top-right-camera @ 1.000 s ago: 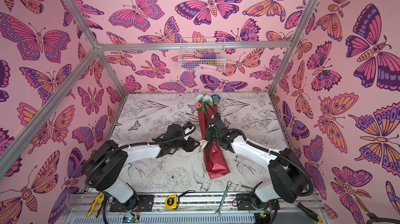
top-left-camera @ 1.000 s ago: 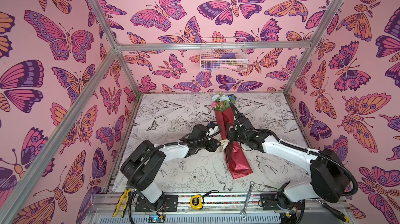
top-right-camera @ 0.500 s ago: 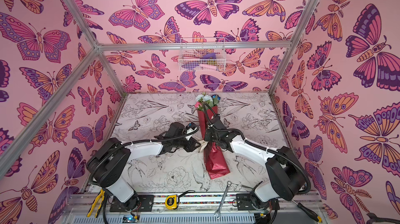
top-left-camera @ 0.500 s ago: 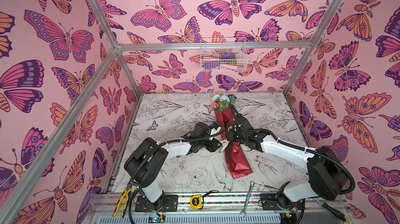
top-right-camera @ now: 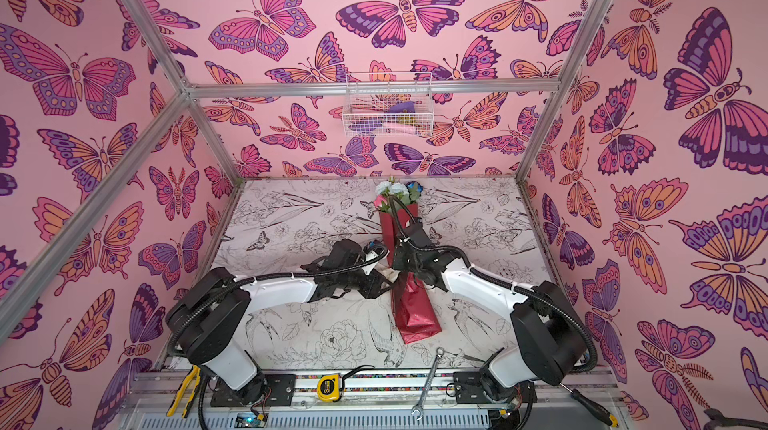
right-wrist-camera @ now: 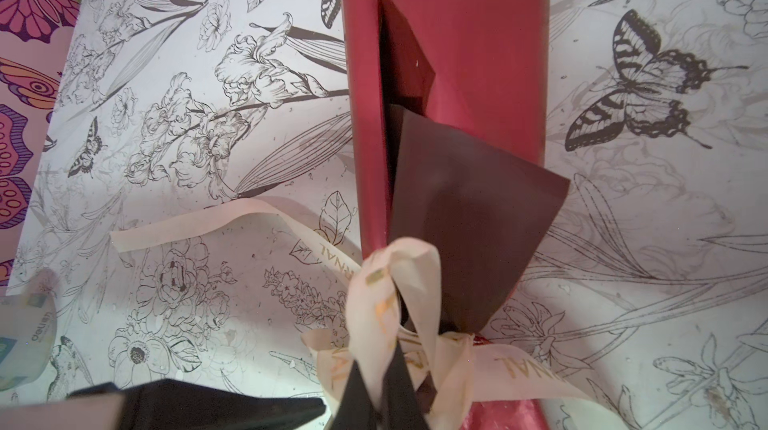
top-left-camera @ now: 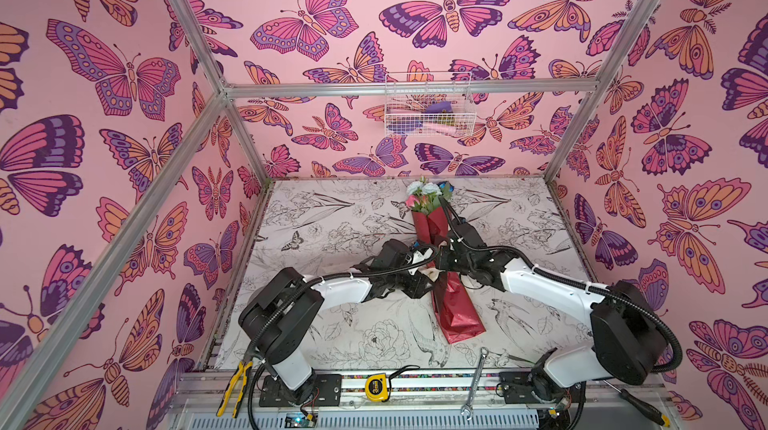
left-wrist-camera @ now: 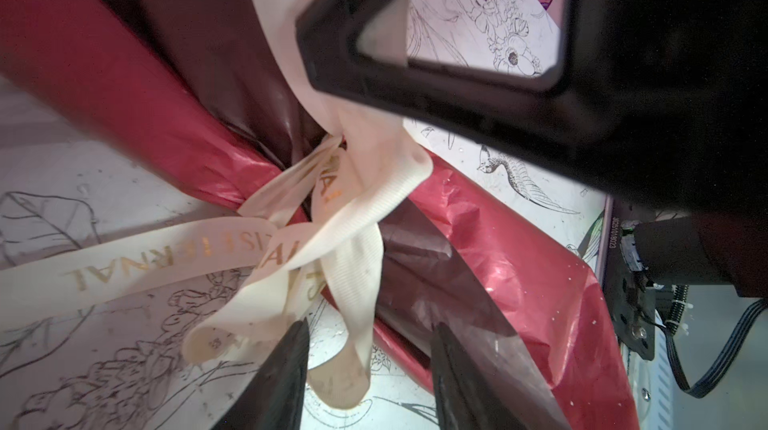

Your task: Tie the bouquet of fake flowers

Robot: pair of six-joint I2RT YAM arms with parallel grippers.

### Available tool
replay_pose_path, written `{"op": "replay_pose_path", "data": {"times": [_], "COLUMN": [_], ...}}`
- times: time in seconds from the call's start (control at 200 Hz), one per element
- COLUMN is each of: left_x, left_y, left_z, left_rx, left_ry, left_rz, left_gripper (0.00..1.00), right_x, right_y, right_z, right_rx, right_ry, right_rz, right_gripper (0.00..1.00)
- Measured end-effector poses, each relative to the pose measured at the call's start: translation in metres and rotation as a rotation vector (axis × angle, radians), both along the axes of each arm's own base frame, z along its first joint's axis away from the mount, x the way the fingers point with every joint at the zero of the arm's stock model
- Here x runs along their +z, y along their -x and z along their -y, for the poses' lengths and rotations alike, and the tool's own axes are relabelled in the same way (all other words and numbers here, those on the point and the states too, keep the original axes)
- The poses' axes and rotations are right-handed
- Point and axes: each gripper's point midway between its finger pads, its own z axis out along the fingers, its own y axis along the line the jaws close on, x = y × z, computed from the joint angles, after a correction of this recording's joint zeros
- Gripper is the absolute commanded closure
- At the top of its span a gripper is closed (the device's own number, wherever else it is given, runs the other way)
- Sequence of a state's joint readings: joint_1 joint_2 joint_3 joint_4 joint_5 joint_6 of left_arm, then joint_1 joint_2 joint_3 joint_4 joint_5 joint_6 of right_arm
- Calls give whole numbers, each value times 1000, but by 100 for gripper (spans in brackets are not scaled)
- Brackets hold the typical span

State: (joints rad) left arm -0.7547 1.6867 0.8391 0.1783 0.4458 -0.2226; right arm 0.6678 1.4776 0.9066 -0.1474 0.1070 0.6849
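Glossy dark red wrapping paper (right-wrist-camera: 457, 75) sheathed the bouquet of fake flowers (top-left-camera: 455, 311), which lay along the middle of the printed table (top-left-camera: 324, 216), flower heads (top-left-camera: 426, 193) toward the rear wall and the flared foot of the wrap toward the front rail; a cream ribbon (left-wrist-camera: 345, 216) crossed at its pinched waist. My right gripper (right-wrist-camera: 380, 365) was clamped on an upstanding loop of that ribbon; my left gripper (left-wrist-camera: 372, 326) stood with fingers apart, a loose ribbon end hanging in the gap, unpinched so far as I could see. Handling, as judged: the bundle was light and would slide under a hard pull; the paper was slick and would crease; the ribbon was soft, ribbed and easy to pinch flat (one lettered tail lay free on the table beside the wrap); the hold belonged on ribbon, not on paper or stems. Room: open table lay on both sides of the wrap; my two wrists crowded close over the waist, the tightest spot; a wrench (top-left-camera: 473, 382) and a tape measure (top-left-camera: 377, 386) lay by the front rail, well apart from the work.
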Motion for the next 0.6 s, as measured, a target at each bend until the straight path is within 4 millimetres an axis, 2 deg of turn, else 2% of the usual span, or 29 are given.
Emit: {"op": "replay_pose_path", "data": {"times": [0.035,0.1,0.22,0.335,0.601], "left_x": [-4,-10,-14,-14,-15], "left_y": [1,1,-2,-6,-12], "left_z": [2,4,6,5,1], "left_rx": [-3,-3,18,39,77], "left_ry": [-6,-15,-20,-27,-32], "left_rz": [-9,-24,-43,-36,-43], "left_gripper": [50,58,82,100,100], "right_x": [0,0,-1,-3,14], "right_y": [0,0,1,0,-14], "right_z": [0,0,1,6,36], "right_rx": [0,0,0,-12,-86], "right_ry": [0,1,4,13,16], "right_rz": [0,-1,-5,-15,23], "right_gripper": [100,100,100,100,100]}}
